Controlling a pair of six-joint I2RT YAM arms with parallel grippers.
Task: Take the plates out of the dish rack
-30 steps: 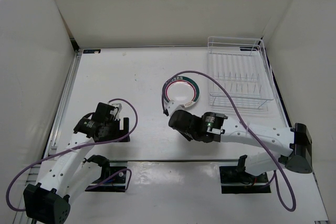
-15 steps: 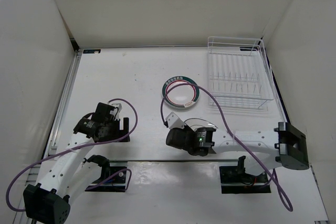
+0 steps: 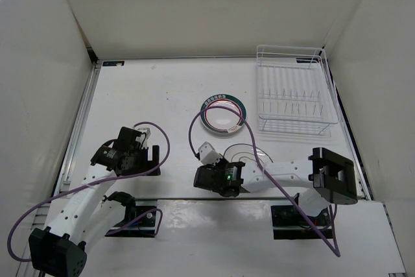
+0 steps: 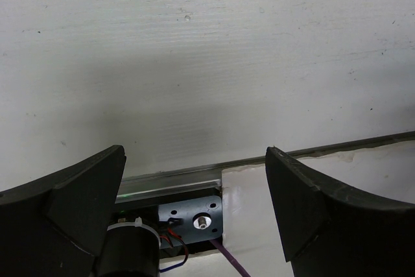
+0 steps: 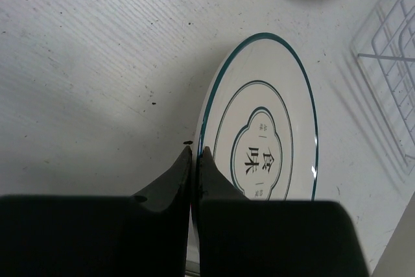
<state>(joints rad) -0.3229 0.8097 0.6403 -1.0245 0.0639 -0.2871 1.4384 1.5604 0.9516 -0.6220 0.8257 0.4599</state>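
The right gripper (image 5: 194, 152) has its fingers pressed together on the left rim of the teal-lined plate (image 5: 266, 154), apparently pinching it. From the fingertips the plate spreads away to the right, toward the dish rack (image 3: 292, 48). Being round, it has no long axis. A shadow under its left edge suggests that side is not quite flat on the table (image 3: 149, 95). Letting go likely means parting the jaws and backing off leftward.

The plate is glossy white ceramic with thin teal rings and printed characters. The green-banded plate (image 3: 224, 113) lies just beyond it. The white wire rack holds no plates. The left gripper (image 4: 194, 160) is spread wide, holds nothing, and is well apart on the left.
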